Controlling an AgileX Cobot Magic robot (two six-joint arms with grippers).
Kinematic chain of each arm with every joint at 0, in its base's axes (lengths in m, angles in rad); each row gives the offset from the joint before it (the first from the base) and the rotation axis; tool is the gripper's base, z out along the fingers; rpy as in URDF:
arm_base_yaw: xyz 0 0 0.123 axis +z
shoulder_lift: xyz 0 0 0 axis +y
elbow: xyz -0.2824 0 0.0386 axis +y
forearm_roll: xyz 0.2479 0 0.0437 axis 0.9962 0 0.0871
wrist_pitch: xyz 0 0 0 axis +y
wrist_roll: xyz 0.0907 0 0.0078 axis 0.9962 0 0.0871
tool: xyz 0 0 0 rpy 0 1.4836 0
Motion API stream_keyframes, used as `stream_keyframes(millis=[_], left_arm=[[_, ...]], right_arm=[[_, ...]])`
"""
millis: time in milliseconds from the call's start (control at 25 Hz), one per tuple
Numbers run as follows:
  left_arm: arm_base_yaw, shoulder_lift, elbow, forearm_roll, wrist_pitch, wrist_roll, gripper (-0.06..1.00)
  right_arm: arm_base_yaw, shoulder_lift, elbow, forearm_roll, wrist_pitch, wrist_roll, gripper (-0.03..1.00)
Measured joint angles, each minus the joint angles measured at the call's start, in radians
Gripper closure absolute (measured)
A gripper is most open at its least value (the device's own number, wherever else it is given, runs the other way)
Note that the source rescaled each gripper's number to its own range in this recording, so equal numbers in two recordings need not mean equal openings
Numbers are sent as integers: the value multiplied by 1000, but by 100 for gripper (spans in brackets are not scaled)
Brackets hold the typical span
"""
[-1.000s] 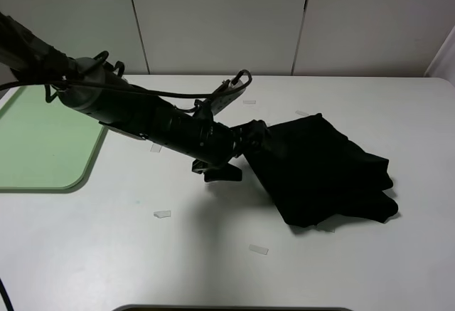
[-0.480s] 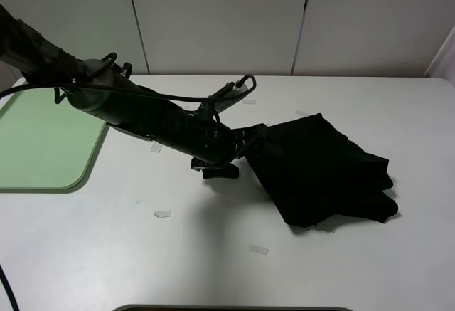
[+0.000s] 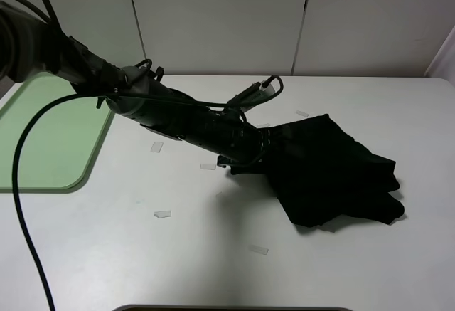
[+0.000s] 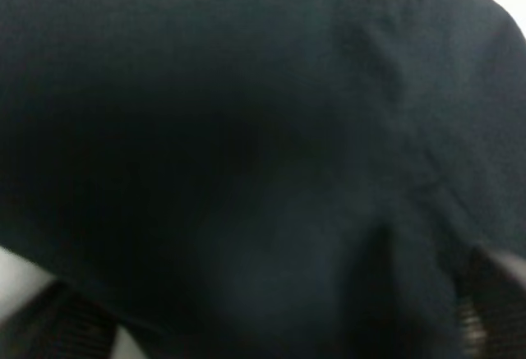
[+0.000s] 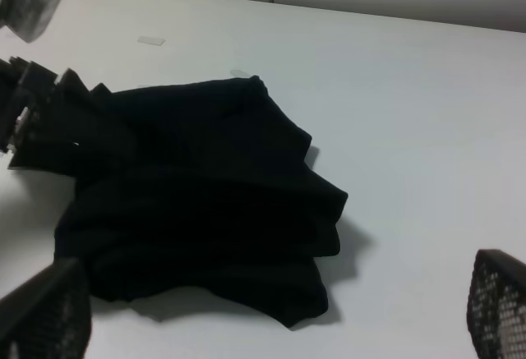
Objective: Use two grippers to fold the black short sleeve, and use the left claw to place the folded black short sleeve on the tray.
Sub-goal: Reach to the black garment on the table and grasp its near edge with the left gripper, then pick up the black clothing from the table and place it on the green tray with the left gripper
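Note:
The black short sleeve (image 3: 334, 172) lies folded in a crumpled heap on the white table, right of centre. It also shows in the right wrist view (image 5: 205, 195). My left gripper (image 3: 266, 147) reaches across from the left and presses into the garment's left edge. In the left wrist view black cloth (image 4: 246, 129) fills the picture, and the gripper (image 4: 275, 318) has its fingers (image 4: 57, 326) wide apart, open. My right gripper (image 5: 271, 326) is open and empty, hovering apart from the garment, and it is out of the exterior view. The green tray (image 3: 43, 136) lies at the far left.
Small bits of clear tape (image 3: 162, 214) lie scattered on the table (image 3: 142, 254), one more near the front (image 3: 259, 250). The left arm and its cables (image 3: 142, 108) span from the tray's corner to the garment. A white panelled wall stands behind.
My left arm has pushed to the right, further into the garment's left edge. The whole garment has shifted slightly to the right.

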Motion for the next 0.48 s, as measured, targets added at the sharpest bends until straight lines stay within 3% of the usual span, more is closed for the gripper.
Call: stream_keyframes(millis=[200, 280, 480], left_arm=[[0, 21, -4, 2, -38, -8, 71], [-1, 22, -5, 2, -39, -8, 85], [-1, 22, -7, 2, -39, -8, 88]], right_arm=[[0, 0, 0, 0, 0, 0, -3], [0, 0, 0, 0, 0, 0, -3], [0, 0, 0, 0, 0, 0, -3]])
